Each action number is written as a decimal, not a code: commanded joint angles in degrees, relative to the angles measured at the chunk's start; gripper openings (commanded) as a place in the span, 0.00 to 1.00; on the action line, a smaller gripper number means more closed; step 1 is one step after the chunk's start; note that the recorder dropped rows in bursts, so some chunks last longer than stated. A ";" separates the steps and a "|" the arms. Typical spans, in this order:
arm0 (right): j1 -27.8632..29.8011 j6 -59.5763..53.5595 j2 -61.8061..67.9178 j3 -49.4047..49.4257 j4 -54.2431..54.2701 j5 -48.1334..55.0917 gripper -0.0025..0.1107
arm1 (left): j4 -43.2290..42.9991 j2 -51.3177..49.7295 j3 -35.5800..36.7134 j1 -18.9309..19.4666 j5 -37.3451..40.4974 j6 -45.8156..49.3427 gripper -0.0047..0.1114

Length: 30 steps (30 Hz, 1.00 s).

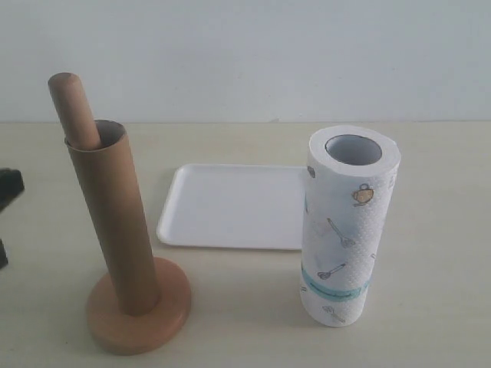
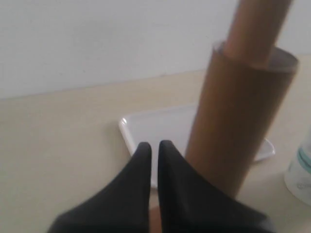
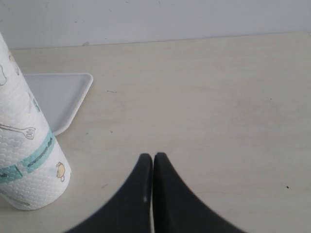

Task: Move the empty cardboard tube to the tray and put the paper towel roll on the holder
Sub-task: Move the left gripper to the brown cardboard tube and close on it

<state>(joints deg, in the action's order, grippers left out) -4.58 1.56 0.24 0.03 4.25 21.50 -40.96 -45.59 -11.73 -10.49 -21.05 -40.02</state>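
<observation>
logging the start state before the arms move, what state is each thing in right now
holder: upright on the table, post sleeved by the empty cardboard tube
empty cardboard tube: standing over the post, post top poking out
tray: flat on the table, nothing in it
paper towel roll: standing on end on the table, teal band low, not held
left gripper: shut, holding nothing
right gripper: shut, holding nothing

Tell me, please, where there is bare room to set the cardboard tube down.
The visible tray is bare, behind the gap between the holder and the paper towel roll. The table is bare in that gap and right of the roll. Tight: the roll stands close to the tray's corner.
</observation>
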 commanded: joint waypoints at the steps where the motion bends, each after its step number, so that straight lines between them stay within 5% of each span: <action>1: -0.07 -0.24 -0.24 -0.03 -0.14 -0.40 0.02 | -3.48 1.90 6.53 -1.56 -5.23 -4.97 0.08; 7: -0.07 -0.24 -0.24 -0.03 -0.14 -0.40 0.02 | -9.07 -0.96 9.91 -1.56 -16.75 -7.92 0.10; 9: -0.07 -0.24 -0.24 -0.03 -0.14 -0.40 0.02 | -9.17 -3.17 9.80 -1.56 -17.85 -7.92 0.25; 12: -0.07 -0.24 -0.24 -0.03 -0.14 -0.40 0.02 | -6.02 -4.85 9.68 -1.56 -21.11 -7.92 0.69; 14: -0.07 -0.24 -0.24 -0.03 -0.14 -0.40 0.02 | -0.16 -5.13 9.68 -1.56 -21.37 -7.92 0.88; 30: -0.07 -0.24 -0.24 -0.03 -0.14 -0.40 0.02 | -0.40 -16.15 2.13 -1.56 -25.05 5.82 0.91</action>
<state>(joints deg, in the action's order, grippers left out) -4.58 1.56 0.24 0.03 4.25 21.50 -41.14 -58.14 -7.83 -11.91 -44.01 -36.30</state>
